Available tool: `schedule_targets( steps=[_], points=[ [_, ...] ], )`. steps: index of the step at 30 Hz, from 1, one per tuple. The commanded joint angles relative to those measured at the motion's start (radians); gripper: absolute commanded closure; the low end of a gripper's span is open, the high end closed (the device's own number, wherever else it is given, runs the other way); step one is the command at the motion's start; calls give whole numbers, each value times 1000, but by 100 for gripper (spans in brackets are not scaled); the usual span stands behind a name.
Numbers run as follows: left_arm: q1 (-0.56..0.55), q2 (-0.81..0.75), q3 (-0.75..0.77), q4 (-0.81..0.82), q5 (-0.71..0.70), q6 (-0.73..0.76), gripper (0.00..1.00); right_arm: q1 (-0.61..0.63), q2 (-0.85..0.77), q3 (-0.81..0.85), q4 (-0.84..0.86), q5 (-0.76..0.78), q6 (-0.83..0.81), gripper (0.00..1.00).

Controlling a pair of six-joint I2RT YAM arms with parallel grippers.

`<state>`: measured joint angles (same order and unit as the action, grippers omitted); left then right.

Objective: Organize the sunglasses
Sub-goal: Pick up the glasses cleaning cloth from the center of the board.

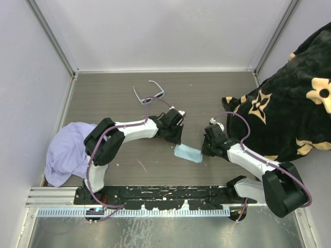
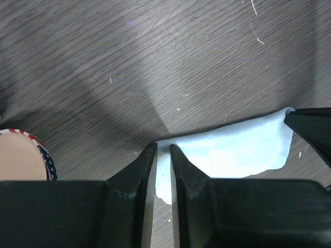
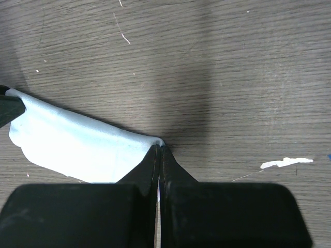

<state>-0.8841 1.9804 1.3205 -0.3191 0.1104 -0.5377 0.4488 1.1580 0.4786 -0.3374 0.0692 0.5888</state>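
The sunglasses (image 1: 150, 94), white-framed with dark lenses, lie open on the table at the back, beyond both arms and touched by neither. A light blue cloth (image 1: 187, 153) lies flat between the two grippers. My right gripper (image 3: 160, 147) is shut on the cloth's (image 3: 77, 150) right corner, lifting it into a small peak. My left gripper (image 2: 163, 147) stands over the cloth's (image 2: 232, 147) left corner. Its jaws are a narrow gap apart, with the cloth's edge lying between them. In the top view the left gripper (image 1: 178, 142) and right gripper (image 1: 205, 151) face each other.
A flag-patterned soft case (image 2: 44, 155) shows at the left edge of the left wrist view. A lilac cloth (image 1: 67, 152) is heaped at the table's left. A black blanket with tan flowers (image 1: 289, 108) fills the right side. Walls enclose the table.
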Motion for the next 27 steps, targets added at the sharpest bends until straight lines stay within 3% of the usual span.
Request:
schedule_targets(
  steps=[1,7,27],
  points=[
    [0,13,-3,40,17,5,85,-1,-19,34,8,9,-8,100],
    [3,15,-8,50,18,12,100,-1,-18,31,10,7,-11,100],
    [3,-266,-183,82,-55,4,100,20,-88,103,66,-115,-35,100]
  ],
)
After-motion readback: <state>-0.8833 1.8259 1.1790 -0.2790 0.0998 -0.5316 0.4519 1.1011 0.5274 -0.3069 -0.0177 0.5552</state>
